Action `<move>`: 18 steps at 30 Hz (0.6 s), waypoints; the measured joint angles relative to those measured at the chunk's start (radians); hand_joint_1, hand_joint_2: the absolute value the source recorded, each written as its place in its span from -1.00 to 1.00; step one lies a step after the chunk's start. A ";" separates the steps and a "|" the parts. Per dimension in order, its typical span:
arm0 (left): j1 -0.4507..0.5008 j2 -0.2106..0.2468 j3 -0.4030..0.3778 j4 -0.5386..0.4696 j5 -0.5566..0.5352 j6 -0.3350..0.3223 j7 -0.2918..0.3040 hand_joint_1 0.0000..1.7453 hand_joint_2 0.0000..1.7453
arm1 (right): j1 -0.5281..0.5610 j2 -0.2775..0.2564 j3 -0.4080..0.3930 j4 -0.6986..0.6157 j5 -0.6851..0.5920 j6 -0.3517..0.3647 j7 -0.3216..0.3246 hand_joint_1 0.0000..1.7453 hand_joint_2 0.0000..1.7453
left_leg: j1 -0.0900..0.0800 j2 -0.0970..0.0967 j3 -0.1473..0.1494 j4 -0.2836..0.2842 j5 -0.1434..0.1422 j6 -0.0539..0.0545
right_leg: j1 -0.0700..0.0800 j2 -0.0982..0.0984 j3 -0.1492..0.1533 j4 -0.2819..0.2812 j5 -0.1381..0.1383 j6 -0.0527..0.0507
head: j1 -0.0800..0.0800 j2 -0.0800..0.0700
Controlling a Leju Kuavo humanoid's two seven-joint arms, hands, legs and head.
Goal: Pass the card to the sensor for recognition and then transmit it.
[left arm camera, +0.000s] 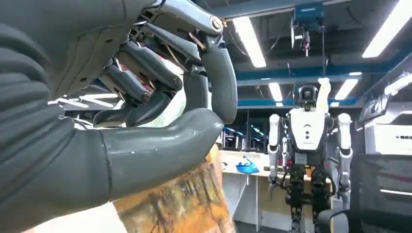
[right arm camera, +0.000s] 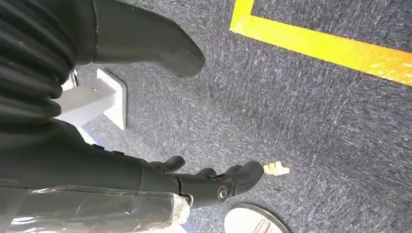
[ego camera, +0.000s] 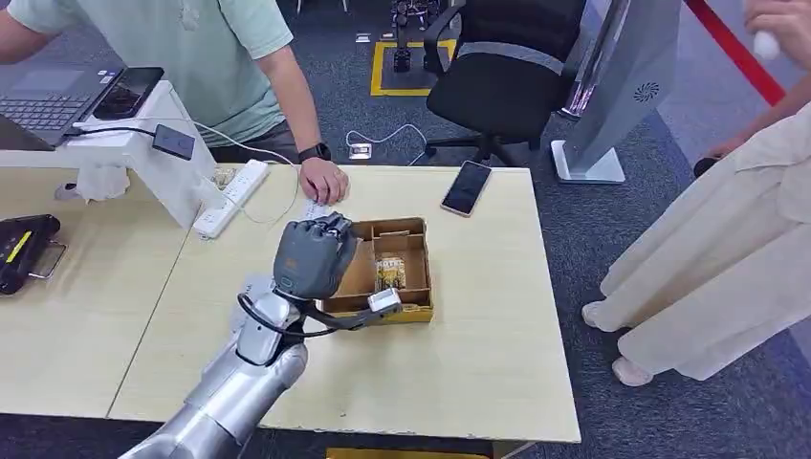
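My left hand (ego camera: 314, 256) is raised over the wooden table (ego camera: 478, 325), just left of an open cardboard box (ego camera: 413, 251). In the left wrist view the thumb (left arm camera: 160, 145) presses an orange-brown patterned card (left arm camera: 180, 204) against the curled fingers (left arm camera: 145, 73); from the head the hand hides the card. The sensor (ego camera: 173, 142), a small black pad with a cable, sits on a white stand (ego camera: 158, 177) at the back left, well away from the hand. My right hand (right arm camera: 160, 177) hangs over the carpet with its fingers apart, holding nothing.
More cards (ego camera: 390, 273) lie in the box. A person's hand (ego camera: 323, 180) rests on the table's far edge beside a power strip (ego camera: 232, 198). A phone (ego camera: 467, 186) lies at the back right. A second person (ego camera: 727, 249) stands to the right. A black device (ego camera: 24, 249) sits far left.
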 joint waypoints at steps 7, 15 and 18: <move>-0.025 0.014 0.000 -0.034 0.000 0.000 0.016 1.00 1.00 | 0.002 0.000 0.002 0.000 -0.001 -0.004 0.000 -1.00 1.00 | 0.000 0.000 0.000 0.000 0.000 0.000 | 0.000 0.000 0.000 0.000 0.000 0.000 | 0.000 0.000; -0.031 0.004 0.045 -0.087 -0.095 0.000 0.027 1.00 1.00 | 0.004 0.000 0.005 0.000 -0.001 -0.004 0.000 -1.00 1.00 | 0.000 0.000 0.000 0.000 0.000 0.000 | 0.000 0.000 0.000 0.000 0.000 0.000 | 0.000 0.000; -0.031 0.002 0.053 -0.095 -0.096 0.000 0.029 1.00 1.00 | 0.004 0.000 0.006 0.000 -0.001 -0.004 0.000 -1.00 1.00 | 0.000 0.000 0.000 0.000 0.000 0.000 | 0.000 0.000 0.000 0.000 0.000 0.000 | 0.000 0.000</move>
